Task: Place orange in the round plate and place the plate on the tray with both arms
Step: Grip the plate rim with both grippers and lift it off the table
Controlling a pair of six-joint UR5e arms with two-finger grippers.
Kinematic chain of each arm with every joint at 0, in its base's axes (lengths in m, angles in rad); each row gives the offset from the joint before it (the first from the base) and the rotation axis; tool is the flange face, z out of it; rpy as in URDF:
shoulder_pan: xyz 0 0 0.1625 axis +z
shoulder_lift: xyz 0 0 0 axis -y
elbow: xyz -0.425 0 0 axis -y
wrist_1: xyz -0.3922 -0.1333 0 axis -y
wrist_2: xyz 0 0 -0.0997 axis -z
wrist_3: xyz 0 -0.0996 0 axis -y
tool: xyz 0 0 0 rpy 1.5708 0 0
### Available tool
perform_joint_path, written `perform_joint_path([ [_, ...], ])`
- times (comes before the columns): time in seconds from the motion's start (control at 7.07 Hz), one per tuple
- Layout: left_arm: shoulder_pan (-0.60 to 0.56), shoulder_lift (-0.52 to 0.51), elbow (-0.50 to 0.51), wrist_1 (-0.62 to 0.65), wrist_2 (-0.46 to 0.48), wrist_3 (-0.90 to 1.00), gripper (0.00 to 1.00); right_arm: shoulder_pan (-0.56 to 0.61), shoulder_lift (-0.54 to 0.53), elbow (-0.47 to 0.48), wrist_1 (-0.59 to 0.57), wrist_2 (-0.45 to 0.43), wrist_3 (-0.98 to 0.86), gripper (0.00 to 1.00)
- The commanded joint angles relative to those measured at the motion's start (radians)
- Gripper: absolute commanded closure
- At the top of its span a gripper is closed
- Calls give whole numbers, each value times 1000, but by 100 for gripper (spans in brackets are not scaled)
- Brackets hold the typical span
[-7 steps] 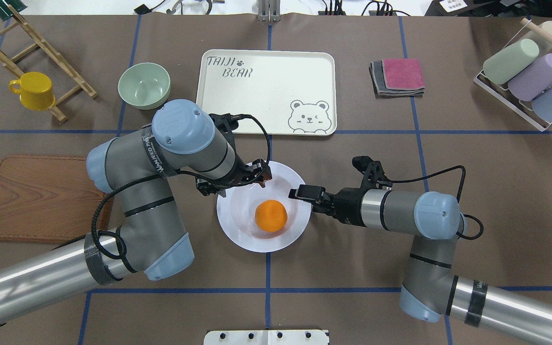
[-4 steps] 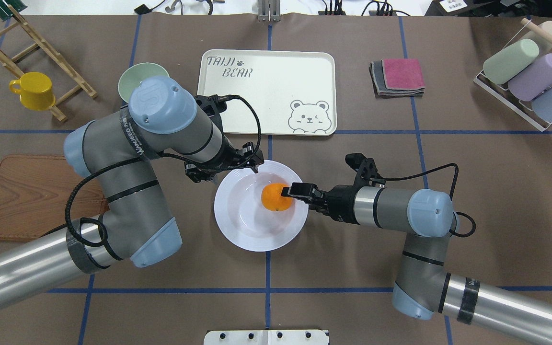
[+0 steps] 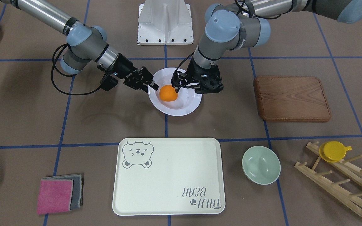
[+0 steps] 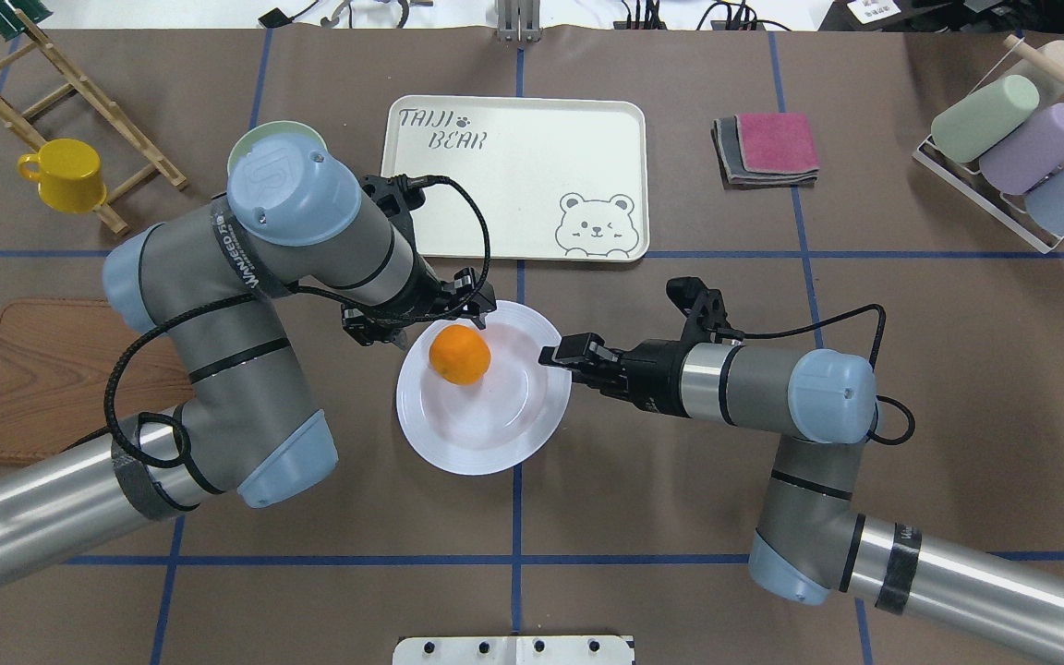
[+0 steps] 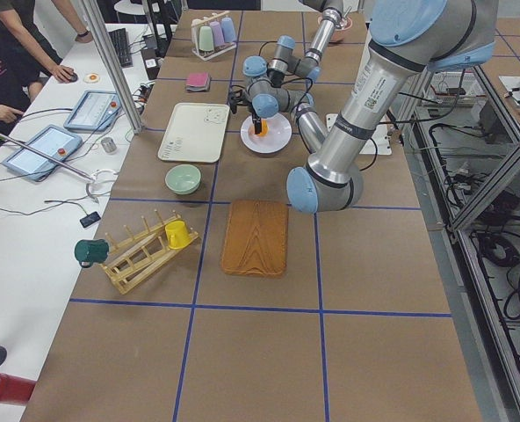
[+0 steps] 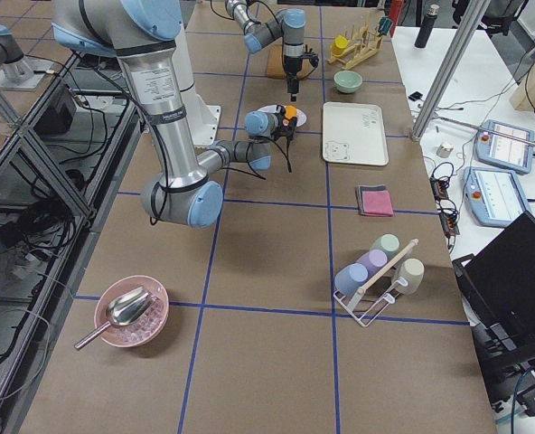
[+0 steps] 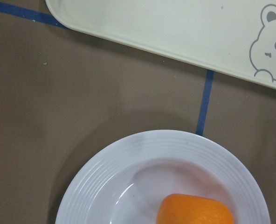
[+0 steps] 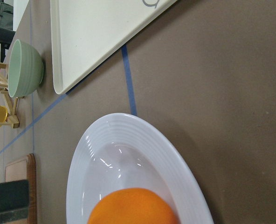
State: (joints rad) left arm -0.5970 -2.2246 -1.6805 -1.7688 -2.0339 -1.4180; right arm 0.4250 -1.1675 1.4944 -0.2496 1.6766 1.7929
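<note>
Mid-grasp of round plate (image 4: 495,434) holding orange (image 4: 458,356), left end effector (image 4: 475,314) open and right end effector (image 4: 552,356) closing on rim; next, level lift onto tray (image 4: 513,185) at top centre.

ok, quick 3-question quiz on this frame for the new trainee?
1. True or false: the orange lies in the plate.
2. Relative to the tray, the plate is: A on it; B apart from it; C under it.
3. Which task step is left?
Key: 1 true; 2 B; 3 putting the plate on the tray.
</note>
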Motion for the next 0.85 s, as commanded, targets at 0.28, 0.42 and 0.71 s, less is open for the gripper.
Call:
perform_joint_path([
  [0.28,-85,99,-112,6,-95,81,2,3,26,3,0,0,22,100],
  [0.42,-127,112,-143,50,-136,120,2,3,35,3,-2,-1,22,100],
  [0.71,-162,117,-206,151,-140,190,2,21,49,4,0,0,78,100],
])
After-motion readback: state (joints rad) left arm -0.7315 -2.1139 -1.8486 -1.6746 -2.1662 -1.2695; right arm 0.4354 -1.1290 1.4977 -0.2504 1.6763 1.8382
